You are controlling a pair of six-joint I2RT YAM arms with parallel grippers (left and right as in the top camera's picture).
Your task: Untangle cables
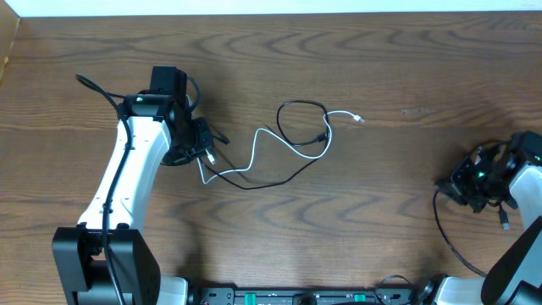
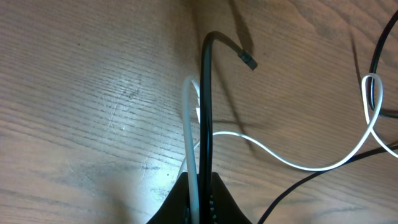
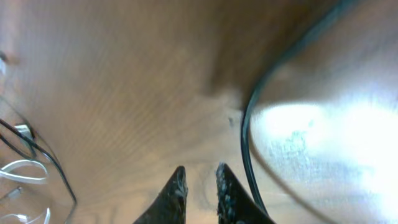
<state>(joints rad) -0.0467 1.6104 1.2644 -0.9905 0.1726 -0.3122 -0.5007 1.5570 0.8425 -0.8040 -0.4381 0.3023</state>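
Near the table's middle a white cable [image 1: 279,140] and a black cable [image 1: 298,108] lie crossed and looped over each other. My left gripper [image 1: 206,152] is at their left ends. In the left wrist view this gripper [image 2: 200,186] is shut on the white cable [image 2: 189,124] and a black cable [image 2: 206,93], which run side by side between its fingers. My right gripper [image 1: 447,183] is low over the table at the far right. In the right wrist view the right gripper [image 3: 199,177] stands narrowly open with nothing between its fingers. Another black cable [image 3: 245,137] lies just right of it.
That separate black cable [image 1: 442,227] curves along the table in front of the right arm. The white left arm [image 1: 127,178] reaches in from the front left. The table's far edge [image 1: 271,12] runs along the top.
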